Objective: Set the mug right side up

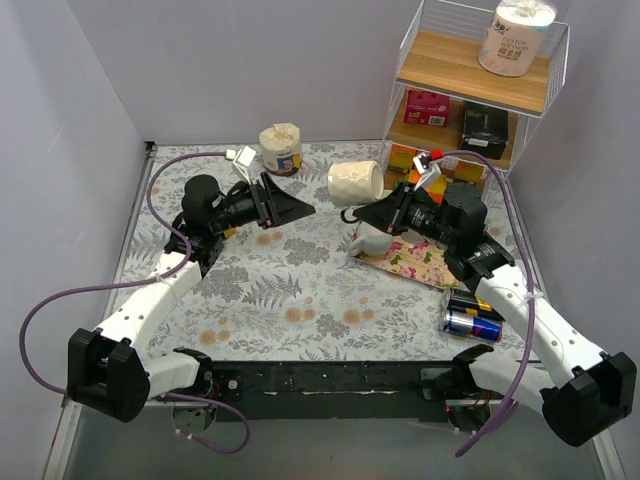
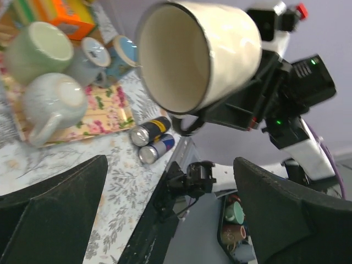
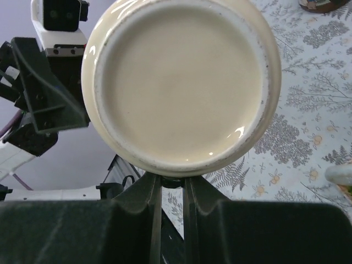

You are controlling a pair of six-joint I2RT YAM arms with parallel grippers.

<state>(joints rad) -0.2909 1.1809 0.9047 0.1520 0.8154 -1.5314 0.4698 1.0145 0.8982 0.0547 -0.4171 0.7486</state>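
Above the back of the patterned table (image 1: 300,290), a glossy cream mug (image 1: 356,182) with a thin dark rim hangs on its side. Its mouth faces my left arm and its flat base faces my right wrist. My right gripper (image 3: 172,184) pinches its handle (image 1: 349,213) between 2 narrow fingers, likely to hand it to my left gripper. My left gripper (image 1: 292,205) stands wide apart nearby, holding nothing.

- mug (image 3: 181,82): dimpled cream ceramic with a glossy glaze.
- table cover (image 1: 300,290): matt printed cloth.
- cans (image 1: 472,322), at the surface's near right edge: shiny metal.
- shelf (image 1: 470,62), at the far right corner: matt bare wood boards, white wire frame.
- wrapped roll (image 1: 517,35): paper under glossy plastic film.
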